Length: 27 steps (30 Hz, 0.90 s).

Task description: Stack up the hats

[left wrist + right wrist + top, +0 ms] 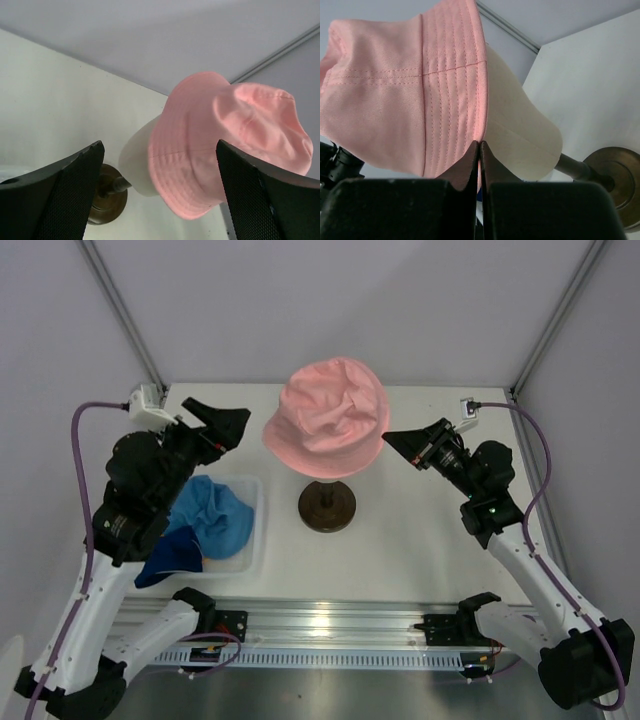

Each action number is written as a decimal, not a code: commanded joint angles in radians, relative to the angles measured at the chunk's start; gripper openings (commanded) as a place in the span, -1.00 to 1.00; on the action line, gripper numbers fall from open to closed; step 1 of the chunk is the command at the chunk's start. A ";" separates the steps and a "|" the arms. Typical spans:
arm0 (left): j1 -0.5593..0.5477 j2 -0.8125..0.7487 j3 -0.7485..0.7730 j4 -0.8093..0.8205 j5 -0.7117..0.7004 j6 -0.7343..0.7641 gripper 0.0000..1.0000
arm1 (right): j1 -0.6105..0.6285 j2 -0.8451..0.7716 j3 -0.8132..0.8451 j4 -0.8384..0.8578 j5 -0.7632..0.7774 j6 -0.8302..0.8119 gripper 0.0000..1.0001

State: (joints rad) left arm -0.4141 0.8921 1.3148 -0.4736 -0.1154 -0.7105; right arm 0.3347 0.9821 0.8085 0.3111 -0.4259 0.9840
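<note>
The pink hat (328,418) sits on the beige head form (520,130), which stands on a dark round base (327,508) near the middle of the table (420,540). The crown of the hat is a little dented and its brim hangs down around the form.

The left gripper (228,423) is at 9 o'clock from the hat, close to the brim but apart from it. Its two fingers (75,185) are spread wide with nothing between them.

The right gripper (392,440) is at 3 o'clock from the hat. Its fingers (465,170) are pressed together, and their tips meet exactly at the lower edge of the brim, so they appear to pinch this edge.

At 8 o'clock from the base lies a clear tray (252,540). The light blue hat (210,515) is crumpled inside it. The dark navy hat (170,558) lies at 7 o'clock from the blue one, touching it, partly over the near-left edge of the tray.
</note>
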 commanded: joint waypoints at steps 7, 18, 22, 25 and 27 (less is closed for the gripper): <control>0.050 -0.047 -0.235 0.243 0.134 -0.271 0.72 | 0.006 0.001 -0.046 0.014 0.035 -0.025 -1.00; 0.049 0.033 -0.312 0.454 0.318 -0.389 0.39 | 0.007 0.012 -0.019 0.016 0.049 -0.025 -1.00; 0.047 0.050 -0.338 0.527 0.342 -0.426 0.17 | 0.007 0.026 -0.011 0.025 0.049 -0.021 -1.00; 0.047 0.048 -0.345 0.530 0.335 -0.435 -0.24 | 0.006 0.041 -0.006 0.040 0.041 -0.010 -1.00; 0.046 0.039 -0.348 0.510 0.309 -0.440 -0.72 | 0.006 0.044 -0.002 0.043 0.041 -0.010 -1.00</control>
State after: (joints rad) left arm -0.3702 0.9413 0.9730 -0.0193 0.1867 -1.1290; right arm 0.3374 1.0195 0.7689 0.3168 -0.3965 0.9749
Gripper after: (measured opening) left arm 0.212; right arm 0.009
